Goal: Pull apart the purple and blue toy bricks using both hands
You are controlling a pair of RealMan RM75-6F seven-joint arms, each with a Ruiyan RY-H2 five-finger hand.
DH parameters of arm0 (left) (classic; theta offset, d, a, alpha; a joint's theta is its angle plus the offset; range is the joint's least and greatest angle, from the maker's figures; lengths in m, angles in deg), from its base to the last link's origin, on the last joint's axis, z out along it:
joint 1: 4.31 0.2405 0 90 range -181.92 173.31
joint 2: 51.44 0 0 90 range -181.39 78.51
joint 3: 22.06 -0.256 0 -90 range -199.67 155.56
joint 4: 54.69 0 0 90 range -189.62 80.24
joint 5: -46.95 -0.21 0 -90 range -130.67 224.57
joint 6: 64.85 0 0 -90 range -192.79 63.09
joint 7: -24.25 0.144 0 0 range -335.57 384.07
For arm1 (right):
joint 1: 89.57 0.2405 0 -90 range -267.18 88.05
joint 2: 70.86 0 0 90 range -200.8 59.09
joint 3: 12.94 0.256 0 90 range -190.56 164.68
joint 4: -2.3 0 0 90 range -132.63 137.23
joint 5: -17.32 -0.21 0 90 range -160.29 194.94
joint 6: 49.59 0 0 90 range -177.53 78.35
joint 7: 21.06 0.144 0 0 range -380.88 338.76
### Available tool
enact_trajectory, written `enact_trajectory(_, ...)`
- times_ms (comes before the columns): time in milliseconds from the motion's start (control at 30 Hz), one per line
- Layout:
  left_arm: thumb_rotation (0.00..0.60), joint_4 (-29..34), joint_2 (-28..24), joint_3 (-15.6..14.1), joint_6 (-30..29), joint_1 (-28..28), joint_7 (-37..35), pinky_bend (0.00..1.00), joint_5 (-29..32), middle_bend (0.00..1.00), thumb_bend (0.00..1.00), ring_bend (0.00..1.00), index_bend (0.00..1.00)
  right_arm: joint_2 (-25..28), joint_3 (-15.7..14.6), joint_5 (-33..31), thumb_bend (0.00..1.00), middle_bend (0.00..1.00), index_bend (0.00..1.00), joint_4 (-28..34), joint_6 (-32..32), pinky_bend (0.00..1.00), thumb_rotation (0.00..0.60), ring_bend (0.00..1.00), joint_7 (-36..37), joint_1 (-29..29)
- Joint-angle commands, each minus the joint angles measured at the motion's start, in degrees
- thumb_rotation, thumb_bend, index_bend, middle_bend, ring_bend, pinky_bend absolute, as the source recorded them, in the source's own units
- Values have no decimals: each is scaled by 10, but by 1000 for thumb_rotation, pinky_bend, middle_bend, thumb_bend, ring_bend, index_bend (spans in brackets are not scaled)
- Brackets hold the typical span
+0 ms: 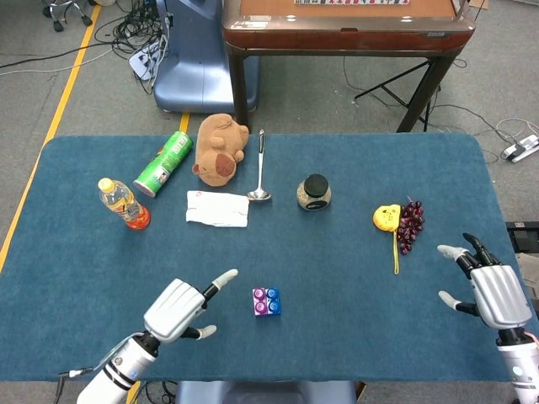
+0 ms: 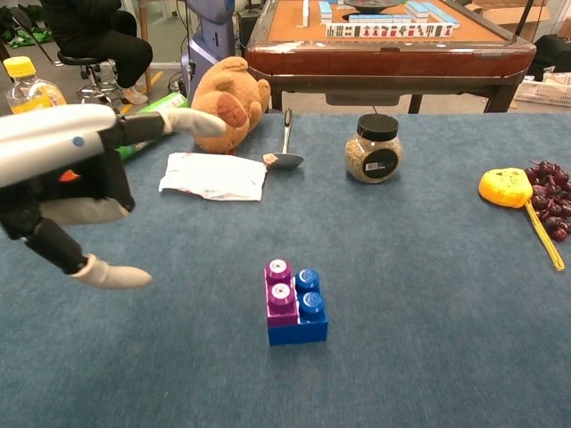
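The purple brick (image 1: 260, 302) (image 2: 280, 292) and the blue brick (image 1: 273, 300) (image 2: 307, 314) sit joined side by side near the table's front middle, studs up. My left hand (image 1: 177, 308) (image 2: 67, 183) hovers open just left of the bricks, fingers spread and pointing toward them, a short gap away. My right hand (image 1: 489, 290) is open near the table's right edge, far from the bricks, and shows only in the head view.
Behind the bricks lie a white napkin (image 1: 217, 209), a spoon (image 1: 260, 168), a plush toy (image 1: 220, 149), a green can (image 1: 164, 162), a drink bottle (image 1: 123, 202) and a jar (image 1: 314, 192). A yellow toy (image 1: 386, 218) and grapes (image 1: 411, 225) lie at the right.
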Motion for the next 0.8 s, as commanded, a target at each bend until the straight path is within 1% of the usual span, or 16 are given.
enact_trajectory(33,600,-13,39,8,16,-19,35,1000,31,1000,0,934,37,0,1,-1,0,354,259,1,-2,394,600,299,-1,1)
enact_trajectory(200,600,-31,79,16,35,-43,80,1000,80,1000,0,930,20,-4,0,-3,0,354,259,-1,-8,394,600,299,-2,2)
enact_trajectory(400,600,-48,126,27,36,-69,125,1000,120,1000,0,924,19,-8,0,-3,0,354,259,-4,-11,394,600,299,0,3)
enact_trajectory(567,600,-62,154,29,46,-92,151,1000,154,1000,0,924,19,-17,-2,-4,0,354,259,-14,-19,394,600,299,10,6)
enact_trajectory(800,600,-77,184,37,40,-118,178,1000,192,1000,0,925,20,-22,-3,0,0,354,259,-26,-19,394,600,299,20,7)
